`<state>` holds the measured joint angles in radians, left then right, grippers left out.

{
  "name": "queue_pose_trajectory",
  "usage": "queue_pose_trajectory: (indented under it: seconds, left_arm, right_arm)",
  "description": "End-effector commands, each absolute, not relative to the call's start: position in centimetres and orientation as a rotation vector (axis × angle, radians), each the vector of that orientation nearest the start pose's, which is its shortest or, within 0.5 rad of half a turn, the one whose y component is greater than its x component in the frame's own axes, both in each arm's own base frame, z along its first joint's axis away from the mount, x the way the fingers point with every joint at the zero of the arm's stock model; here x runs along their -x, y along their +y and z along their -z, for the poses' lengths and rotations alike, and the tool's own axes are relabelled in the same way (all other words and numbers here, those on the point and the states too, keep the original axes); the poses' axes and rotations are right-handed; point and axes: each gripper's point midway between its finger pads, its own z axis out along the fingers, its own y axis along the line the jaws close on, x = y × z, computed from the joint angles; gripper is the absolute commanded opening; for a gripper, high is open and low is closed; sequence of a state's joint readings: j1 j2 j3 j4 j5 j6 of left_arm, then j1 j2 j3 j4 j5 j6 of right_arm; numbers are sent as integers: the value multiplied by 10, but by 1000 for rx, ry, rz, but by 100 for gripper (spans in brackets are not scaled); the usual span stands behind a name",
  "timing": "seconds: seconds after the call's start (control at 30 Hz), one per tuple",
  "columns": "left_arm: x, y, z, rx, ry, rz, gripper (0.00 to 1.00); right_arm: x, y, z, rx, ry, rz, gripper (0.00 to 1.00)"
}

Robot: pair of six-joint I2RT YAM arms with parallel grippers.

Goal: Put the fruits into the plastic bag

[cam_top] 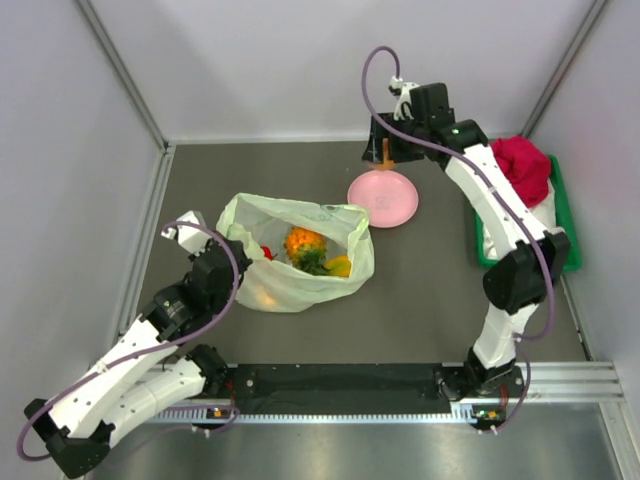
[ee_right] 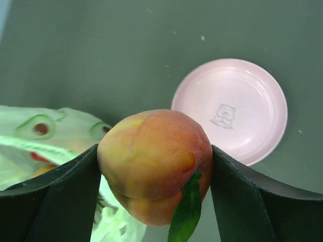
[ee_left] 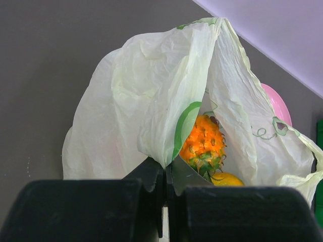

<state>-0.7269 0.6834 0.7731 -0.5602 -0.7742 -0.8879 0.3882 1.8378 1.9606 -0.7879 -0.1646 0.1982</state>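
Observation:
The pale-green plastic bag (cam_top: 300,268) (ee_left: 131,111) (ee_right: 60,128) lies open at centre left. Inside it I see an orange pineapple (cam_top: 304,244) (ee_left: 204,143), a yellow fruit (cam_top: 340,266) (ee_left: 227,179) and a red one (cam_top: 266,253) (ee_right: 39,157). My left gripper (cam_top: 240,258) (ee_left: 169,169) is shut on the bag's near rim and holds that edge up. High over the table's far side, just beyond the plate, my right gripper (cam_top: 385,152) (ee_right: 154,166) is shut on an orange-red fruit (ee_right: 151,161) with a green leaf, pressed between both fingers.
A round pink plate (cam_top: 383,198) (ee_right: 237,108) lies right of the bag, below the held fruit. A green tray (cam_top: 566,225) with a red cloth bundle (cam_top: 525,165) stands at the far right, beside the right arm. Grey walls enclose the table.

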Motion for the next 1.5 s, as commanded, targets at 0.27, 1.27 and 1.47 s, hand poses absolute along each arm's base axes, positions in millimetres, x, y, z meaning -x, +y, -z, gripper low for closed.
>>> queue_pose_trajectory:
  seconds: [0.27, 1.27, 1.47]
  left_arm:
    - [-250, -90, -243, 590, 1806, 311, 0]
    - [-236, -73, -253, 591, 1782, 305, 0]
    - [-235, -73, -251, 591, 1786, 303, 0]
  right_arm:
    - [-344, 336, -295, 650, 2144, -820, 32]
    - [-333, 474, -166, 871, 2311, -708, 35]
    - [-308, 482, -153, 945, 2328, -708, 37]
